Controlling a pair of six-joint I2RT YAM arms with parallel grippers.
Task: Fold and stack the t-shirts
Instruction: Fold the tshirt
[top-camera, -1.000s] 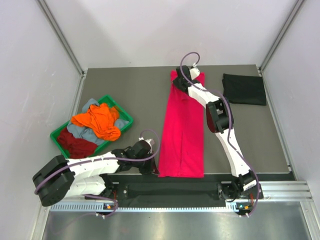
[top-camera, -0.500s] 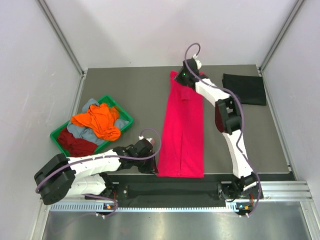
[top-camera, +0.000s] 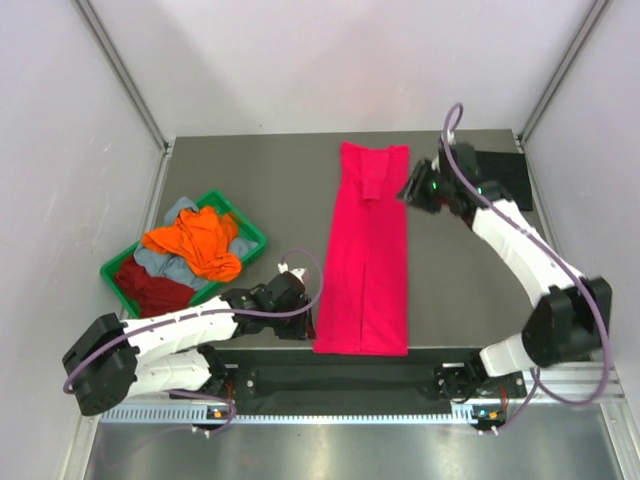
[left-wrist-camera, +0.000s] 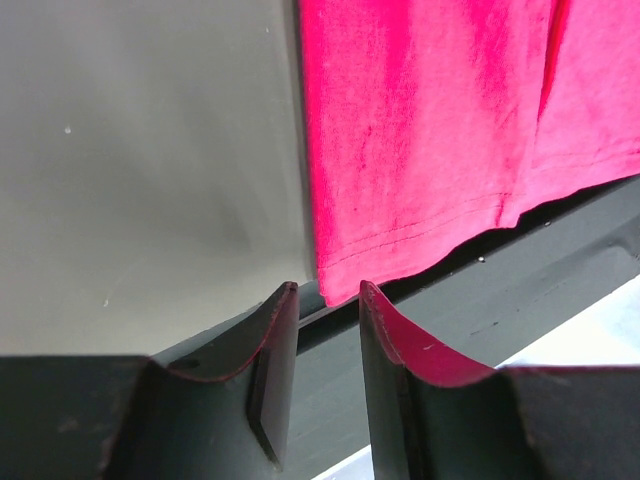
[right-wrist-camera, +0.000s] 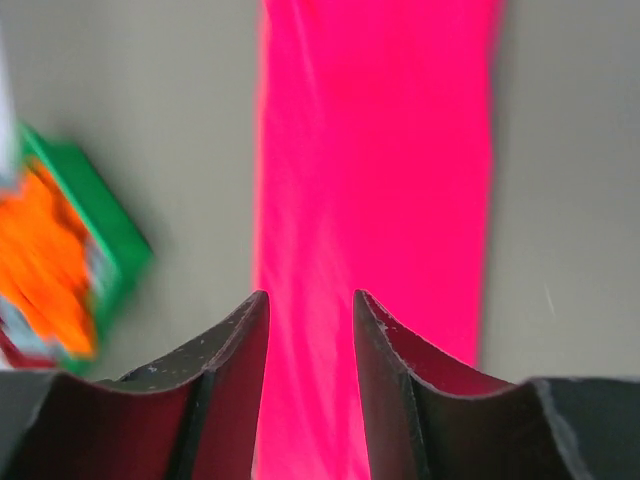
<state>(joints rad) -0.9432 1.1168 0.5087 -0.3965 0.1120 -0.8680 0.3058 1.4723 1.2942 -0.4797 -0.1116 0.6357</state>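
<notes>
Top external view first, and we sweep from the left. The green tray (top-camera: 252, 235) holds a heap of unfolded shirts: orange tee (top-camera: 195, 243) on top, dark red tee (top-camera: 150, 285) at the near end, grey-blue tee (top-camera: 180, 208) peeking out behind.

Next along, the left gripper (top-camera: 300, 325) sits low, just beside the near-left corner of the pink-red tee (top-camera: 365, 255). On its wrist camera the jaws stand parted with nothing between them, and the hem droops a little over the table (top-camera: 260, 170) edge.

The tee itself lies mid-table as one long narrow strip, running from the far side to the near edge, sides already folded in.

Further right, the right gripper (top-camera: 412, 188) hovers by the strip's far-right corner, released too, empty jaws looking down its length. Beyond it the black tee (top-camera: 510, 165) lies folded at the far-right corner.

We'd judge this cloth light, limp and layered. It will sag and slide, so each pinch should take a corner of an end, catching every layer at once.
</notes>
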